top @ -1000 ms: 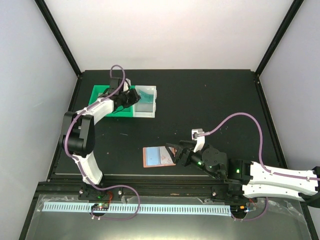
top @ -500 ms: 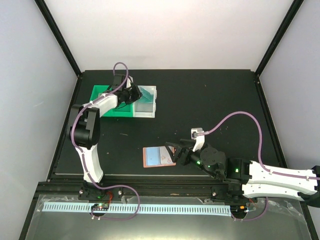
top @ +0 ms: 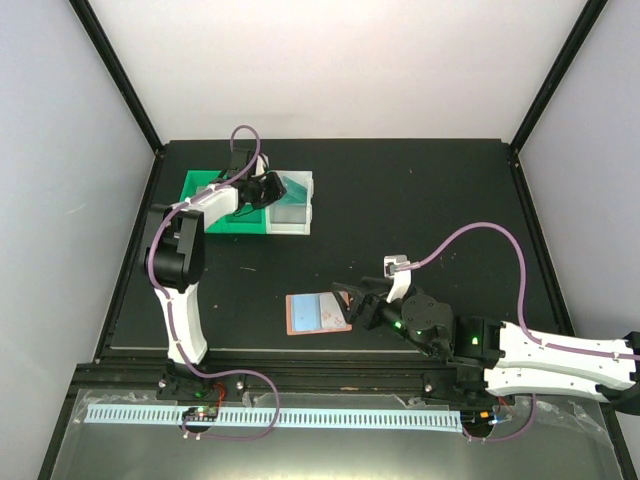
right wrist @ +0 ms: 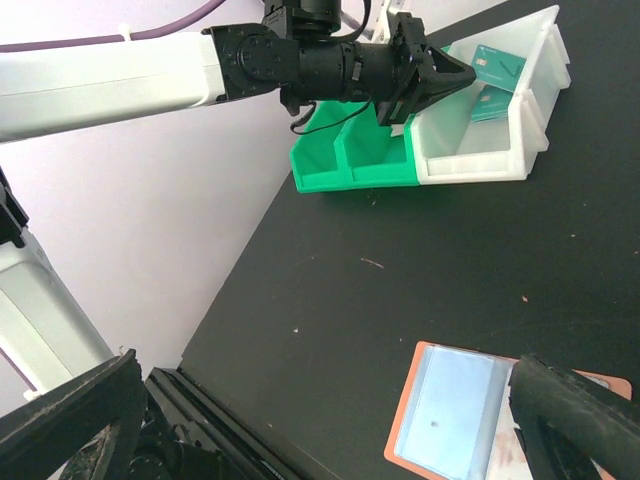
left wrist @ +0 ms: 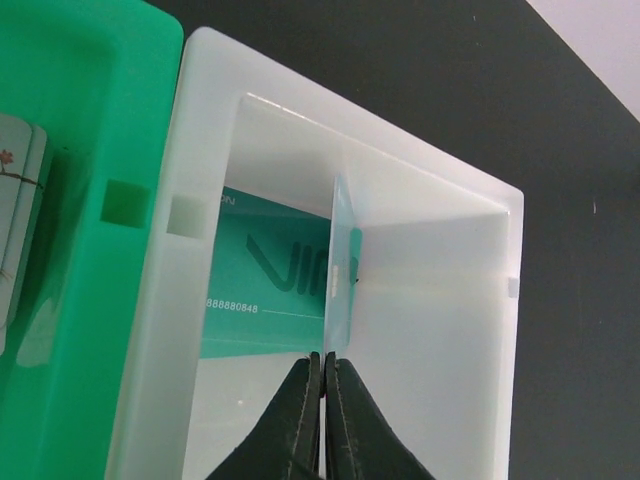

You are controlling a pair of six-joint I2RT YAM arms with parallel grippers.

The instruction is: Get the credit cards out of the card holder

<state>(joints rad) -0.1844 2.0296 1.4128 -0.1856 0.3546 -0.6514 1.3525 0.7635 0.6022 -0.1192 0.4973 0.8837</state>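
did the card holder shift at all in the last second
No. The card holder sits in the same spot relative to the near edge of the table.

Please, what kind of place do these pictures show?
Likely a laboratory robot cell: a matte black table walled by plain white panels, a green plastic bin beside a white plastic bin, and the left gripper holding a teal plastic credit card.
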